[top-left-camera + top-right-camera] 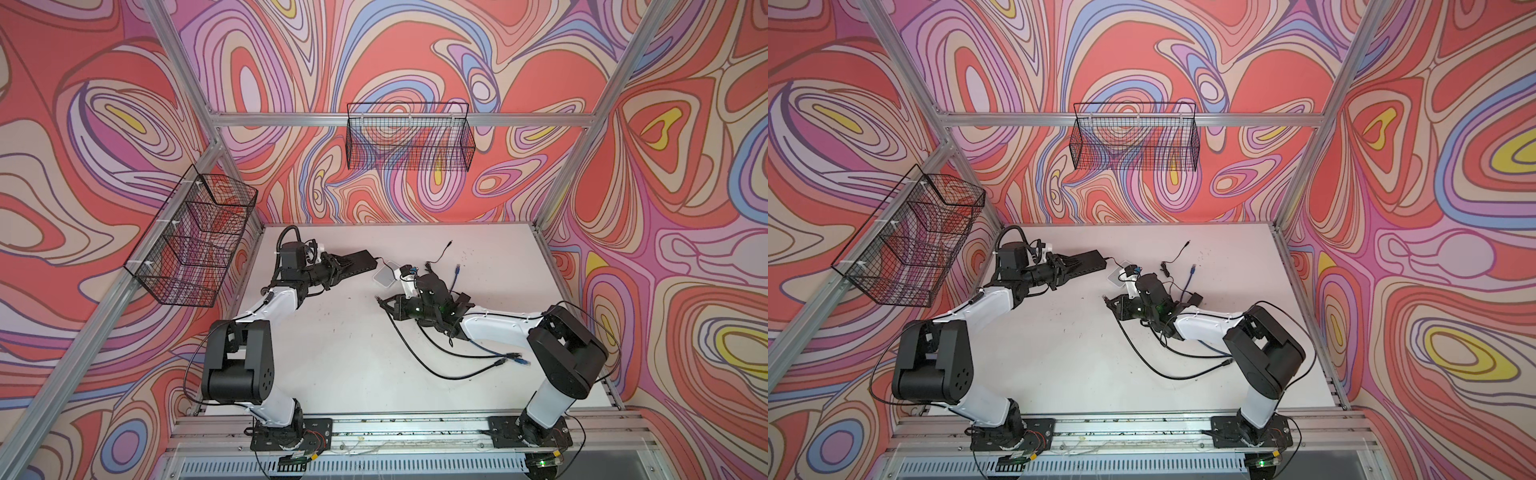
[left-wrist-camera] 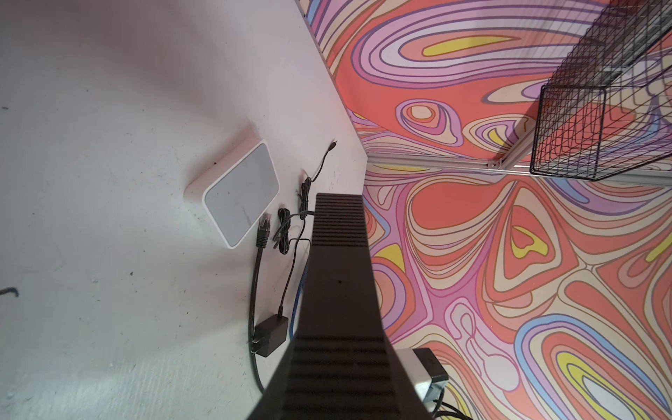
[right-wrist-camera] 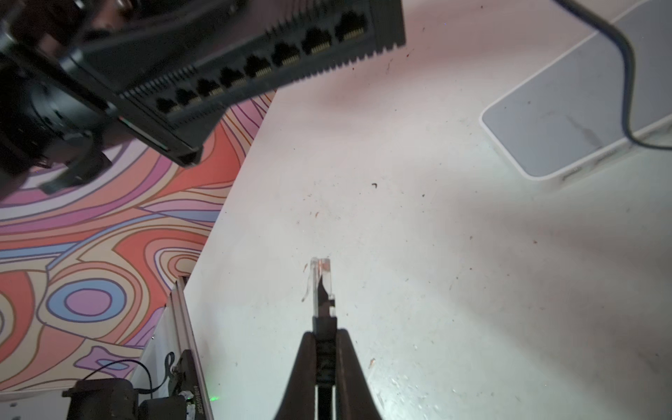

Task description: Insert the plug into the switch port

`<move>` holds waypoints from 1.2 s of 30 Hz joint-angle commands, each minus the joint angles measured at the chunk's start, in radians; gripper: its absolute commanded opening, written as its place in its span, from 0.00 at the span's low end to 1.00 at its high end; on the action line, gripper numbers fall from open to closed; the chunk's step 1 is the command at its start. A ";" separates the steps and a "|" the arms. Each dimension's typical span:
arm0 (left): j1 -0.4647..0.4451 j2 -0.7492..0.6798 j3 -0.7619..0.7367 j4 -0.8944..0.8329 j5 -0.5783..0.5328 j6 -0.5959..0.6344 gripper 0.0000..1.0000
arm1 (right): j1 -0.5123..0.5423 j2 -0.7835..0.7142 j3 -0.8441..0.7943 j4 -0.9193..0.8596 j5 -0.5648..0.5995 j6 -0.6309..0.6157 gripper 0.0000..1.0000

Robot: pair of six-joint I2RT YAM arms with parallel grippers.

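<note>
The plug [image 3: 322, 283] is pinched, tip forward, in your right gripper [image 3: 323, 332], well apart from the switch [image 3: 254, 62] that your left gripper [image 1: 338, 269] clamps aloft. Both pickups look done. You have yet to line it up with a port [image 3: 287, 54] and push it in.

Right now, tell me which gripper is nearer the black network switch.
Left. The left gripper is shut on the network switch at one end. The right gripper, shut on the Ethernet plug, is apart from it, off its port side.
</note>
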 commanded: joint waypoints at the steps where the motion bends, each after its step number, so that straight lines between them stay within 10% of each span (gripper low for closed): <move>1: -0.031 -0.052 -0.059 0.192 -0.029 -0.093 0.06 | -0.001 -0.029 0.017 0.101 -0.050 0.101 0.00; 13: -0.072 -0.022 -0.202 0.634 -0.056 -0.291 0.06 | -0.001 0.021 0.020 0.308 -0.116 0.263 0.00; 36: -0.073 -0.031 -0.249 0.799 -0.056 -0.340 0.05 | -0.010 0.106 0.049 0.453 -0.142 0.365 0.00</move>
